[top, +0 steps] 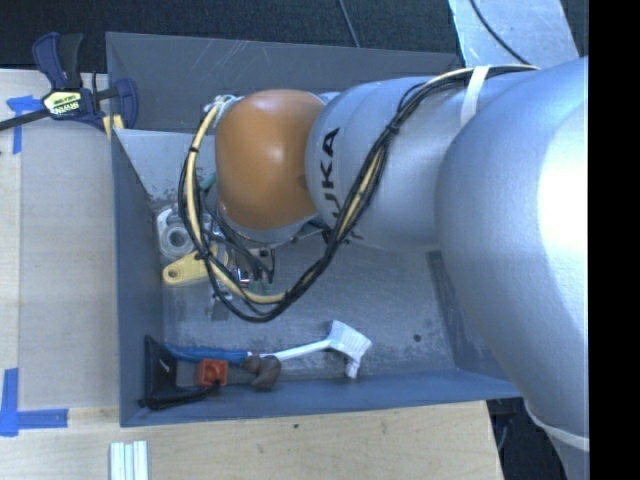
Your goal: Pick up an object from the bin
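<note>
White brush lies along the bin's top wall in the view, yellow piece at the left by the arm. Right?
No: the camera view shows the white brush along the bin's bottom wall, not the top. The yellow piece is at the left by the arm.

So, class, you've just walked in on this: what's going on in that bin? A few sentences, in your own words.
The robot arm reaches from the right into the grey bin, with its orange wrist cover over the bin's left half. The gripper is down low beside a pale yellow piece and a whitish round thing near the left wall. Whether it holds anything cannot be seen. A white brush, a small orange-red block and a black piece lie along the near wall, apart from the gripper.
</note>
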### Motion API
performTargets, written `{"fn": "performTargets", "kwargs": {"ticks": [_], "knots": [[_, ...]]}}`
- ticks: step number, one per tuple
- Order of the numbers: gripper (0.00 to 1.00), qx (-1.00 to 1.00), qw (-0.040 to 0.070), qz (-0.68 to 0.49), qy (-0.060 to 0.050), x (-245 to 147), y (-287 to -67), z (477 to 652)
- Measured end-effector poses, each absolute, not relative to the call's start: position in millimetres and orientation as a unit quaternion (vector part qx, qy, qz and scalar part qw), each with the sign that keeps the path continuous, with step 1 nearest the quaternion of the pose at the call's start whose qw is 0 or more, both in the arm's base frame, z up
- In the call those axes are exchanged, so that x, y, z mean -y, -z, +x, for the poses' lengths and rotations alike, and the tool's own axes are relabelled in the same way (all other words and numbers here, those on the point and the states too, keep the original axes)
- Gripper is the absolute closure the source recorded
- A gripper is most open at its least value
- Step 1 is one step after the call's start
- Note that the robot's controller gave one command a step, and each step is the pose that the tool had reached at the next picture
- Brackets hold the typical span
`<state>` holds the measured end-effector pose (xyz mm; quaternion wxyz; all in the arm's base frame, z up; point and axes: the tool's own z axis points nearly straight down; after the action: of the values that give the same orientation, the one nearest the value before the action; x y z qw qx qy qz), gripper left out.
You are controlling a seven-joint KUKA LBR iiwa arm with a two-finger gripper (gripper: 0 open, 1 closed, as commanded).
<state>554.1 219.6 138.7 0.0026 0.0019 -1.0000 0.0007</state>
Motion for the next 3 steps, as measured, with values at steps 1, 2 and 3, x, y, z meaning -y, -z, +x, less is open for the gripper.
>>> {"fn": "performTargets", "kwargs": {"ticks": [1,2,3], "knots": [[0.00,1.000,-0.001,0.000,0.000,-219,-144,556.0],[0.00,0.980,-0.003,0.199,0.001,-213,-72,604.0],[0.00,0.987,-0.003,0.162,-0.001,-223,-72,599.9]]}}
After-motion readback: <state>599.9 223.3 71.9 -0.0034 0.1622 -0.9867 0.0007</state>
